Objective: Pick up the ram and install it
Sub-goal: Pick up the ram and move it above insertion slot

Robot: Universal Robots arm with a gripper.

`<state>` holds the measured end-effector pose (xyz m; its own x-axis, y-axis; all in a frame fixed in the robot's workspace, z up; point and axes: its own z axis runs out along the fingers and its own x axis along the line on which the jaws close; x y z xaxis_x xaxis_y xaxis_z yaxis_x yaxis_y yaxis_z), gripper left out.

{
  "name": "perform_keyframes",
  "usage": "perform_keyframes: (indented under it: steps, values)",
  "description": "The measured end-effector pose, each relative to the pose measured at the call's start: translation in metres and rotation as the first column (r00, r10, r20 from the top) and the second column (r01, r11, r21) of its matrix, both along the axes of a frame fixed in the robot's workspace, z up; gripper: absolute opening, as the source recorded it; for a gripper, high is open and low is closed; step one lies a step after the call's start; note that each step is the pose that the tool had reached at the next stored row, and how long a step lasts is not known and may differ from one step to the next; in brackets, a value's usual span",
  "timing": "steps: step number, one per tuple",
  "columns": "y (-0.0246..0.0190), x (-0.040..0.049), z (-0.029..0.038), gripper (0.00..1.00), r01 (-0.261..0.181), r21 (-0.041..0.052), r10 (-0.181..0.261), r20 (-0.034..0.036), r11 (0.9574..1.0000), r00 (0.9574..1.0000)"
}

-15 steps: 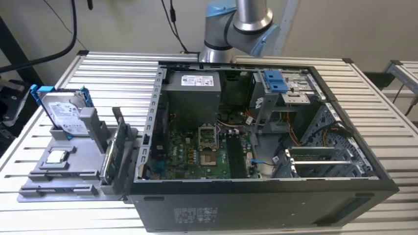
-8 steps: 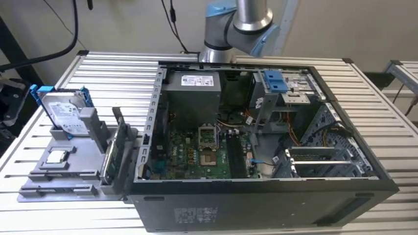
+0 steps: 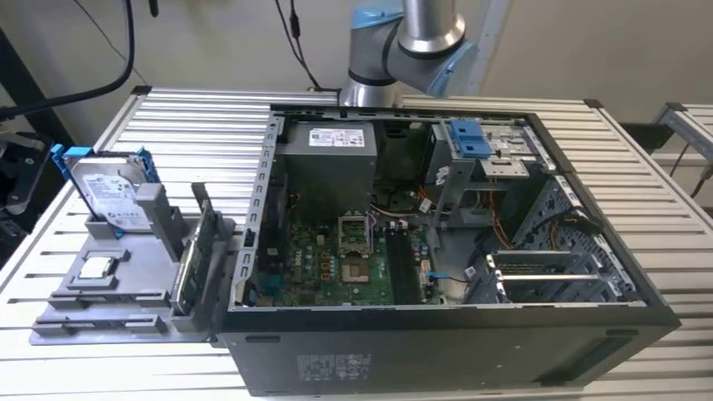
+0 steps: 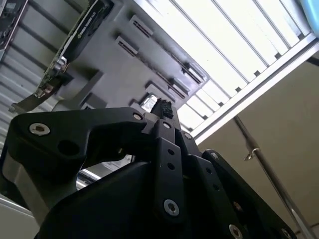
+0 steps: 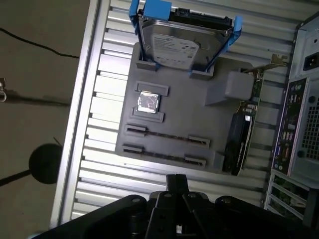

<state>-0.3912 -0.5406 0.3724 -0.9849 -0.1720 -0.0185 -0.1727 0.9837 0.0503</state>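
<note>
My claw (image 5: pixel 177 180) hangs near the gray tray (image 5: pixel 199 114), fingertips pressed together, gripping nothing. Closest to it, the ram (image 5: pixel 167 137) stands on edge between end brackets, probably so the top edge can be pinched. I count two such sticks. Beyond: one chip (image 5: pixel 148 102), one card (image 5: pixel 239 139), one hard drive (image 5: pixel 182 45) propped upright. One open computer case (image 3: pixel 423 359) sits beside the tray.

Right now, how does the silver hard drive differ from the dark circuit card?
The silver hard drive in its blue bracket is a thick metal box; the dark circuit card is a thin board with a metal end plate. In the first wrist view the hard drive shows its labelled face, the circuit card its edge. The circuit card stands nearer the black computer case than the hard drive. Both stand in the grey tray.
</note>
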Motion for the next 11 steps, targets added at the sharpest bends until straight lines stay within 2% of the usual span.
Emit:
perform_keyframes:
  steps: [7,11]
  values:
    - [0.0000,-0.0001,0.0000,0.11,-0.054,-0.0017,0.054,0.0000,0.9985,0.9985]
    - [0.0000,-0.0002,0.0000,0.11,-0.110,-0.0018,0.110,0.0000,0.9939,0.9939]
